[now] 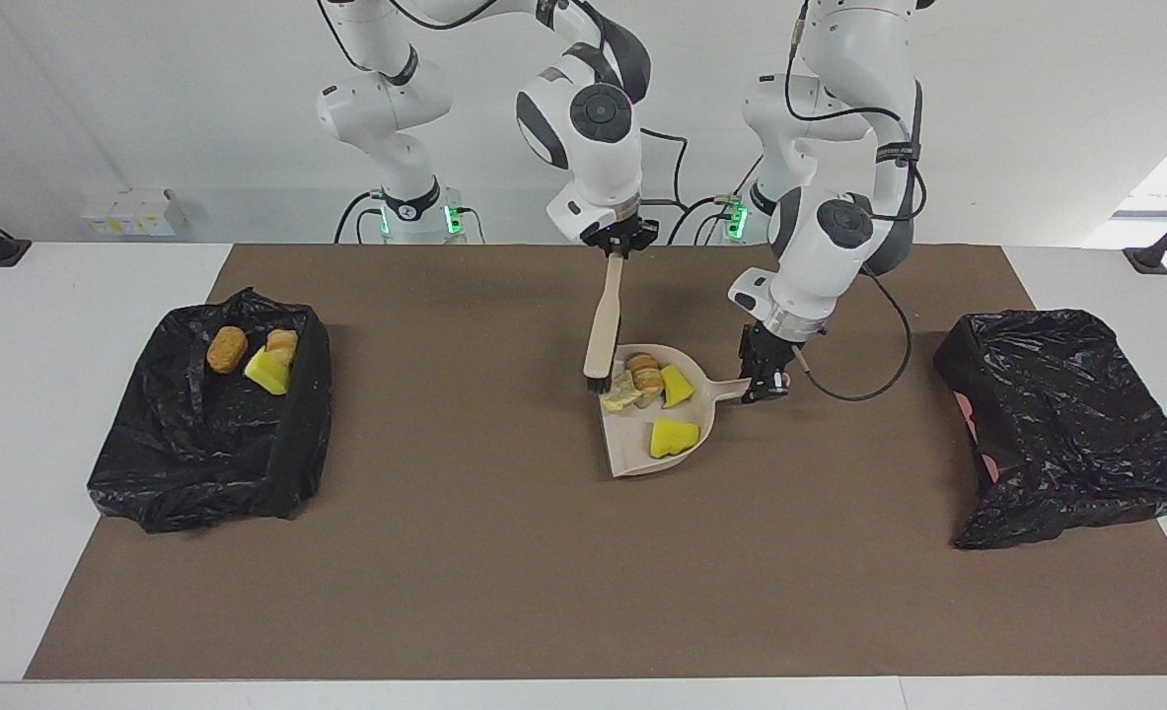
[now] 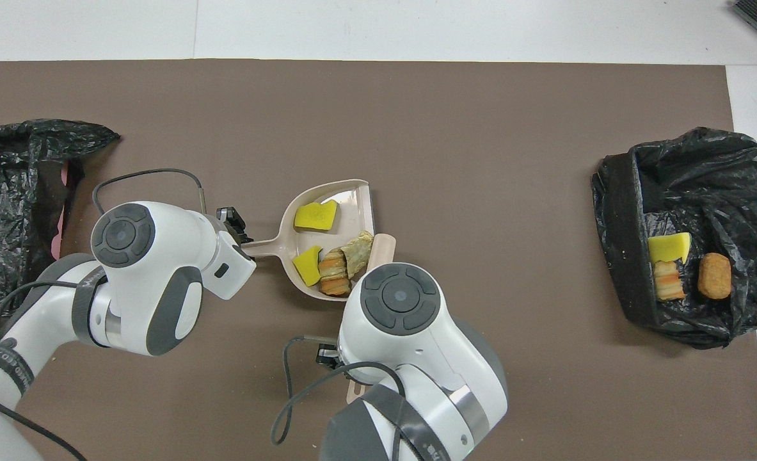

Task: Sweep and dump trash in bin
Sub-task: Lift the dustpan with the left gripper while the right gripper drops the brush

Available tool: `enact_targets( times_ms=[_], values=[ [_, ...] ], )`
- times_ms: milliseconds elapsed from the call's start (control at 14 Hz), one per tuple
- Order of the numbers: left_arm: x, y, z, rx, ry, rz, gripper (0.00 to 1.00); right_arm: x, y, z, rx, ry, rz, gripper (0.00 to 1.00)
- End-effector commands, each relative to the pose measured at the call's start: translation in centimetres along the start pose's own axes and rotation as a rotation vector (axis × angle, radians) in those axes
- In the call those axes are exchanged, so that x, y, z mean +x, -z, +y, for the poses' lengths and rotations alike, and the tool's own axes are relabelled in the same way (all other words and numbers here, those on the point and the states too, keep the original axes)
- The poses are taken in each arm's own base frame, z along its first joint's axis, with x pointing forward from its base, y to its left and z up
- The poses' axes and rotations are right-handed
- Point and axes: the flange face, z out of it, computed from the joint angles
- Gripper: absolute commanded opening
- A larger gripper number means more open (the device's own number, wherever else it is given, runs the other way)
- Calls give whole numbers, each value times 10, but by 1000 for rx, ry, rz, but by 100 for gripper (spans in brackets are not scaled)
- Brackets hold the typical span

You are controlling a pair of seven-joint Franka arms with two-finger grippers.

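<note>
in the facing view the left gripper (image 1: 767, 377) is clamped on the handle of the beige dustpan (image 1: 632, 452), which is over the middle of the brown mat (image 1: 504, 572). four lumps of trash sit in the pan: a yellow wedge (image 1: 674, 438) by its side wall, another yellow wedge (image 1: 678, 386) by the handle end, an orange-tan layered piece (image 1: 645, 373) and a pale beige chunk (image 1: 622, 394). the right gripper (image 1: 618, 240) is clamped on the top of the long-handled brush (image 1: 603, 325), which hangs almost upright, its dark bristles at the pan's edge just beside the beige chunk. toward the right arm's end of the table a black bag-lined bin (image 1: 248, 463) holds three more lumps: a brown oval piece (image 1: 227, 349), a yellow wedge (image 1: 267, 371) and a layered piece (image 1: 282, 341) touching it. a second black bag-lined bin (image 1: 1066, 424) stands at the left arm's end.

in the overhead view the left gripper (image 2: 236, 229) shows at the dustpan (image 2: 352, 192) handle, its jaws closed on it. the right gripper itself is hidden under its wrist; only the brush (image 2: 383, 246) tip shows beside the pan. both yellow wedges (image 2: 315, 216) (image 2: 308, 265), the layered piece (image 2: 333, 272) and the beige chunk (image 2: 357, 250) lie in the pan, the last three touching. the filled bin (image 2: 621, 211) shows its yellow wedge (image 2: 669, 247), layered piece (image 2: 667, 282) and brown piece (image 2: 715, 275); the other bin (image 2: 13, 192) is at the left arm's end.
</note>
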Motion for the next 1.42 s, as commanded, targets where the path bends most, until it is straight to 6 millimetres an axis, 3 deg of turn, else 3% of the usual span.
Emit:
enact_targets(
  times_ms=[0,142,427,641,783,1068,1139,1353],
  values=[
    [-7,17,-25,20,-2,34,0,-17,7,8,-51,94,54,0],
    [-24,28,-40,17,2,34,0,-26,4,5,-59,118,66,0],
    [-59,72,-86,-39,-16,40,0,-46,-10,13,-66,171,102,0],
    [-96,103,-103,-29,1,40,0,-61,-34,13,-79,179,89,0],
    [-120,139,-114,-31,-4,38,0,-74,-63,10,-97,164,74,0],
    [-198,181,-123,-18,-53,13,0,-105,-111,-3,-115,124,77,0],
    [-227,187,-122,-21,-88,-16,0,-114,-122,-4,-119,127,81,0],
    [-304,204,-111,-7,-96,-40,0,-115,-143,3,-127,131,82,0]
  ],
)
